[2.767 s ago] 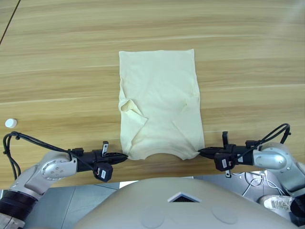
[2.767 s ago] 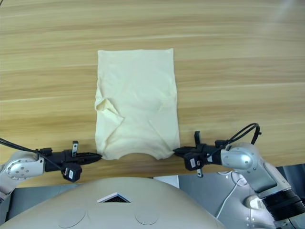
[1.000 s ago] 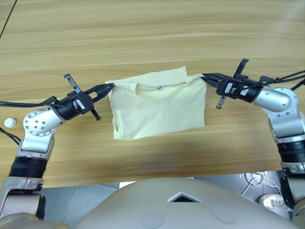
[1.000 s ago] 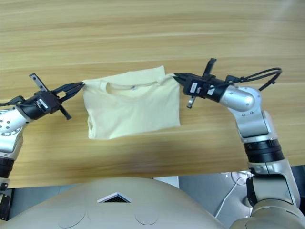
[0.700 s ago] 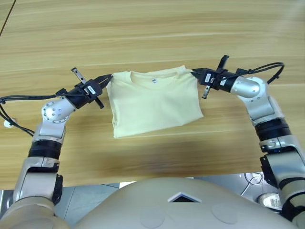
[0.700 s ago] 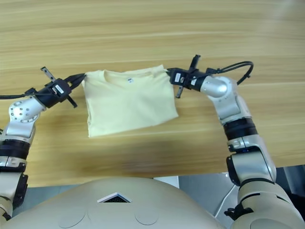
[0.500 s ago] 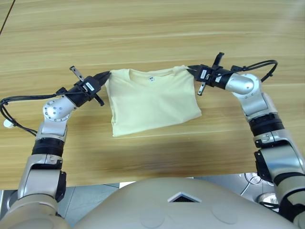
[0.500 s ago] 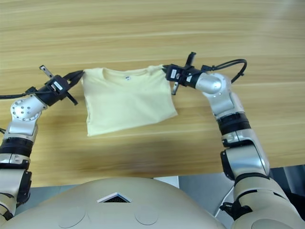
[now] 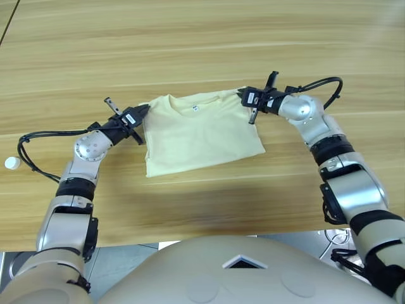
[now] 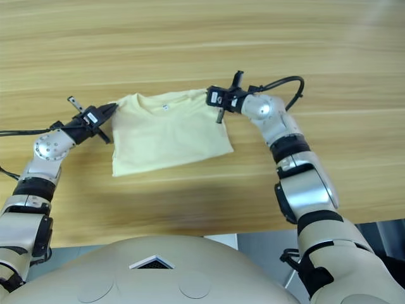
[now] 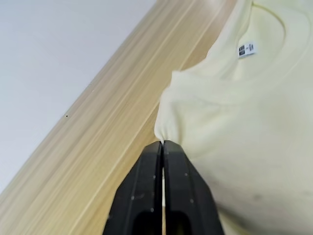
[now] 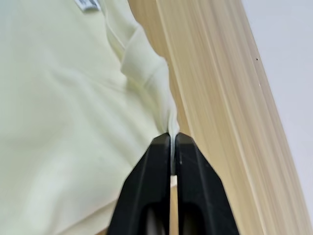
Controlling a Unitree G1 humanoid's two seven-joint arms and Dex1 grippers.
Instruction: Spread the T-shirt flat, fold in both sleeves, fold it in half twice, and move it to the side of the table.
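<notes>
while both arms stretch forward over the light wooden desk (image 9: 190, 38), the pale yellow t-shirt (image 9: 202, 136) lies between them near the middle of the desk, folded into a wide rectangular packet. collar edge is on the far side, folded edge on the near side. sleeves are tucked in and no loose sleeve sticks out at either side. small white neck label (image 9: 194, 107) sits just inside the collar, face up.

left hand (image 9: 144, 109): two black fingers pressed together on the far left corner of the t-shirt. in the left wrist view the left hand (image 11: 163, 143) has a small gather of fabric pinched at the fingertips, with cloth fanning away from it.

right hand (image 9: 242, 94): likewise clamped, on the far right corner. in the right wrist view the right hand (image 12: 172, 136) grips a thin ridge of the shoulder seam between the finger pads, desk grain running alongside.

far edge of the t-shirt runs fairly taut between the two hands, slightly bowed at the neckline. cannot tell whether the pinched corners touch the desk or sit just above it. near edge rests flat on the wood.

small white round object (image 9: 11, 163) lies at the left border of the desk, well apart from the t-shirt.
</notes>
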